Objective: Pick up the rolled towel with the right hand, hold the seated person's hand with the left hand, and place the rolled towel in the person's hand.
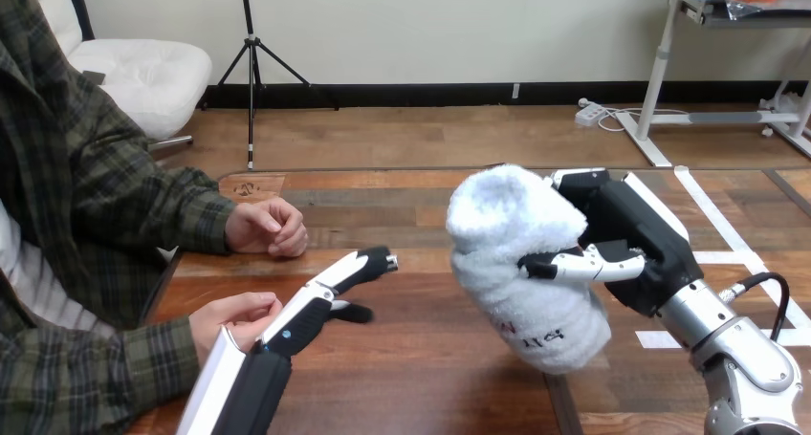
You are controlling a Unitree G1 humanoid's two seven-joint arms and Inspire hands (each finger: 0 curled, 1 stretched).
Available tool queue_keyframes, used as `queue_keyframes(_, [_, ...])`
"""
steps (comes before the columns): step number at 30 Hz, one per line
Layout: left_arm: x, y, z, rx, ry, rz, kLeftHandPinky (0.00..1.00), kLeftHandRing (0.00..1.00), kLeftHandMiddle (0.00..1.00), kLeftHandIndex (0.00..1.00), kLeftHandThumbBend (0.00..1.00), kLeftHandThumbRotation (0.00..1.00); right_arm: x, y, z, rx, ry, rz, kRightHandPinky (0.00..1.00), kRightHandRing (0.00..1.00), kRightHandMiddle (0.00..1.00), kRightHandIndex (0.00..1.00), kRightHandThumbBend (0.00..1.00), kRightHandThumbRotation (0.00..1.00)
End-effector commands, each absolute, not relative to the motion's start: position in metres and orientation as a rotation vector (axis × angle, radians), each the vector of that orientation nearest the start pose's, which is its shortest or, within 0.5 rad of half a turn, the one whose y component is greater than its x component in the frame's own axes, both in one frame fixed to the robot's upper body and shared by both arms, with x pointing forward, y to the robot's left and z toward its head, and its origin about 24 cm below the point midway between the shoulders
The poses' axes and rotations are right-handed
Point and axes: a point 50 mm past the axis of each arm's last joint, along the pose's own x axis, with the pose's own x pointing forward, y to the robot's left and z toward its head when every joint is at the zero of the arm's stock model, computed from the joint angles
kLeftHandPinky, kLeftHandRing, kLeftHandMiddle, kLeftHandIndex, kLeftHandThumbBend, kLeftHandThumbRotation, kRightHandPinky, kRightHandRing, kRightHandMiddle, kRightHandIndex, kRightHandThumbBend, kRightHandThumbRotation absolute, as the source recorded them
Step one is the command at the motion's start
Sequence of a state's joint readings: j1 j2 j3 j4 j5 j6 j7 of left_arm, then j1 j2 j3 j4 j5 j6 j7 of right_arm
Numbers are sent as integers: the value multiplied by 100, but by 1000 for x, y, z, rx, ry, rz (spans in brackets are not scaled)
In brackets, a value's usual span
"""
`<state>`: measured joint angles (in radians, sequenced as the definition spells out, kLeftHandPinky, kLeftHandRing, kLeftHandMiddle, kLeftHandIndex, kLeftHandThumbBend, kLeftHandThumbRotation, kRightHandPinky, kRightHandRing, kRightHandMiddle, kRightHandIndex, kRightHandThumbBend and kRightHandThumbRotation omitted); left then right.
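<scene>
Where the frame's right half begins, one towel [521,263], white and rolled, sits in the right hand [636,229], whose fingers and thumb are curled round its middle from the right. The roll is tilted, its upper end leaning left and its lower end close over the table [430,378]; whether that end touches the wood cannot be told.

There are two robot hands and two hands of the person. The left hand [320,296] reaches up from the lower left with fingers straight, pointing toward the upper right, thumb spread beneath them, holding nothing. Just left of it, the person's lower hand [234,315] rests at the table edge, fingers loosely bent. The left hand's white back overlaps those fingertips, and whether the two touch cannot be told. The person's upper hand [268,227] lies on the table farther up, loosely closed, apart from both robot hands.

The table is dark wooden planking, with white tape [712,210] strips at the right, partly hidden behind the right arm. A bare stretch of wood separates the towel from the left hand.
</scene>
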<state>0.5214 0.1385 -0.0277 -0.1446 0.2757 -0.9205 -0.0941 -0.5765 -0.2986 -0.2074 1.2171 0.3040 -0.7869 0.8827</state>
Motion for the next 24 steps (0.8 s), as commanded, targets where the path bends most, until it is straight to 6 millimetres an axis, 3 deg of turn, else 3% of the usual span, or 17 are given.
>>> queue_keyframes(1, [127, 155, 76, 464, -593, -173, 79, 87, 87, 83, 100, 30, 321, -220, 56, -26, -327, 500, 14, 20, 27, 29, 69, 0])
queue_keyframes(5, [124, 157, 82, 521, -592, -170, 83, 87, 87, 83, 100, 29, 321, -219, 56, 0, -335, 509, 14, 20, 27, 29, 68, 0])
queue_keyframes(11, [120, 161, 92, 600, -591, -181, 74, 85, 87, 84, 100, 27, 320, -218, 55, 6, -334, 509, 13, 19, 26, 29, 69, 0])
queue_keyframes(24, [113, 177, 114, 821, -569, -138, 72, 84, 87, 86, 100, 27, 317, -217, 52, 13, -330, 505, 12, 18, 25, 27, 69, 0])
